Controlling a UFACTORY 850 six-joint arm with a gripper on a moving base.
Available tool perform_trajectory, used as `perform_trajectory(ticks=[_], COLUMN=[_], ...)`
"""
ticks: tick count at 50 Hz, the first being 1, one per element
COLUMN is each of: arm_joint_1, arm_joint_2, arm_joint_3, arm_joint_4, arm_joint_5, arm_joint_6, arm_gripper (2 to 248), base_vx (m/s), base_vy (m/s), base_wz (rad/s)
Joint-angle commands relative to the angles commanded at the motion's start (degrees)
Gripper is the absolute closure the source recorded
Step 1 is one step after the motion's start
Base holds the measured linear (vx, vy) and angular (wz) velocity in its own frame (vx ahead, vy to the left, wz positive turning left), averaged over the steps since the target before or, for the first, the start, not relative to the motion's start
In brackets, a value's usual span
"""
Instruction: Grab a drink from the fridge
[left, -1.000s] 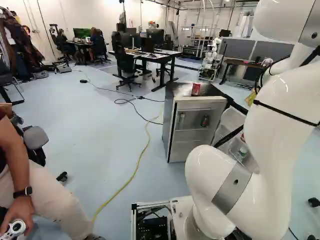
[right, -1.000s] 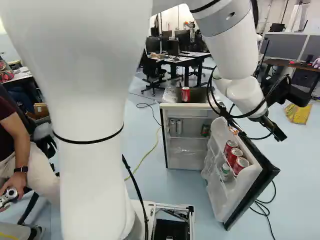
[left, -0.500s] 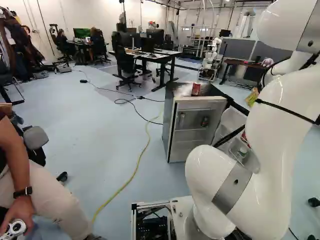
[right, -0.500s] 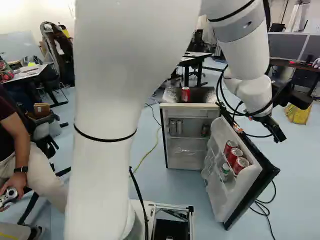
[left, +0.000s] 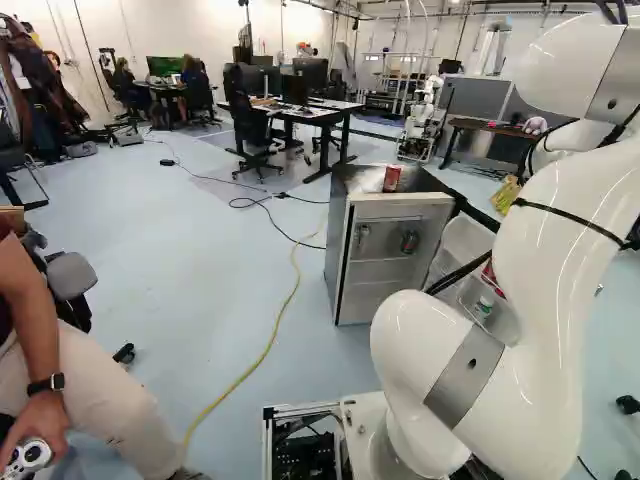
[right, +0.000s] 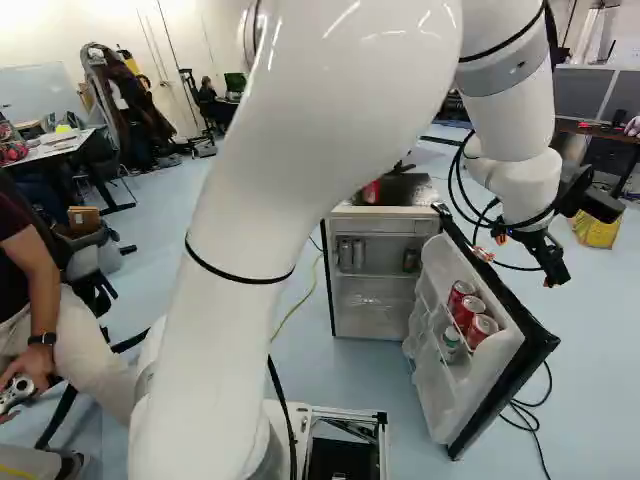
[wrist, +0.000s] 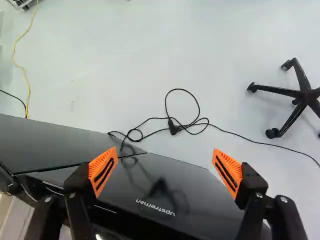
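- Black two-fingered pincer (right: 556, 272): fingers apart, right side of right base view.
- Three red metal cans (right: 470, 313): right of centre, in white plastic-lined door (right: 427, 385) of black fridge (right: 350, 318); door open.

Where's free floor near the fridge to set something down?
Left base view: the broad patch between the yellow cable and person's leg; a narrower strip between cable and fridge. Crowded: the fridge door, its shelves holding red cans, with black cable beside it.

One fridge (left: 337, 262), three red cans (right: 469, 310) in door (right: 428, 385)
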Motion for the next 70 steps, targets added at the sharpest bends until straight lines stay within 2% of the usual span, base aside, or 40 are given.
perform_trajectory(ticks=[16,29,70], arm_joint_1=[-0.26,-0.29,-0.92], arm_joint_2=[-3.79,-4.38,0.53], arm_joint_3=[-3.12,-3.36,3.6], arm_joint_4=[0.0,0.0,0.0], arm_joint_5=[-0.48,-0.51,-1.22], arm_joint_6=[0.0,0.0,0.0], arm_gripper=[3,3,3], base_vx=[0.0,0.0,0.0], base_vy=[0.0,0.0,0.0], base_wz=[0.0,0.0,0.0])
